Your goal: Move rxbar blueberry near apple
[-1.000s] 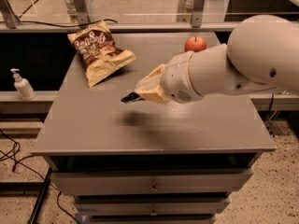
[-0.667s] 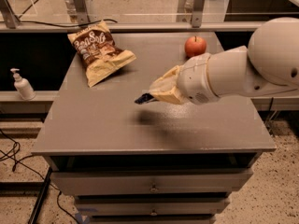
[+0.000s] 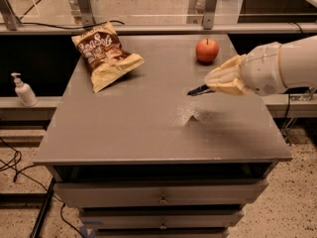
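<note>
The apple [image 3: 207, 50] is red-orange and stands at the back right of the grey table [image 3: 148, 133]. My gripper [image 3: 212, 87], under a tan cover on the white arm, reaches in from the right and hovers above the table, a little in front of the apple. It is shut on the rxbar blueberry [image 3: 197, 90]. Only the bar's dark end sticks out to the left, and the rest is hidden in the gripper. The bar is off the table surface and apart from the apple.
A tan and brown chip bag [image 3: 105, 53] lies at the back left of the table. A white soap bottle [image 3: 22, 89] stands on a lower ledge to the left. Drawers sit below the table's front edge. Metal posts stand behind the table.
My arm has moved to the right and toward the apple, carrying the dark bar with it. The apple and the chip bag have not moved.
</note>
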You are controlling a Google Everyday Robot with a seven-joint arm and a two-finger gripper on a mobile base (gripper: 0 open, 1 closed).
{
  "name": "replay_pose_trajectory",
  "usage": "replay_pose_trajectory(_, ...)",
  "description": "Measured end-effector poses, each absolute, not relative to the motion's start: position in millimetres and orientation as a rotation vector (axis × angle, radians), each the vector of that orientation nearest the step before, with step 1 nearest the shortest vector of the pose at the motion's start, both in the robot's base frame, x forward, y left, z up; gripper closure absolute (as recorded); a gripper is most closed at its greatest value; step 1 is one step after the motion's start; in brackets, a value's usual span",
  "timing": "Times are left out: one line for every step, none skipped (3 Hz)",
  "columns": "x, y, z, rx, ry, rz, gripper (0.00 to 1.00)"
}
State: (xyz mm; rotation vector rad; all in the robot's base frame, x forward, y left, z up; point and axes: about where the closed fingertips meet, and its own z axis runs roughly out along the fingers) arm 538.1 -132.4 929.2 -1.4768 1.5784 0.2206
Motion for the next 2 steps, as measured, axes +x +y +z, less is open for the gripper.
replay_pose_trajectory(542.2, -132.0, 937.9, -1.477, 1.559, 0.208, 1.0)
replay_pose_trajectory(548.2, -126.1, 937.7, -1.513, 1.504, 0.174, 1.0)
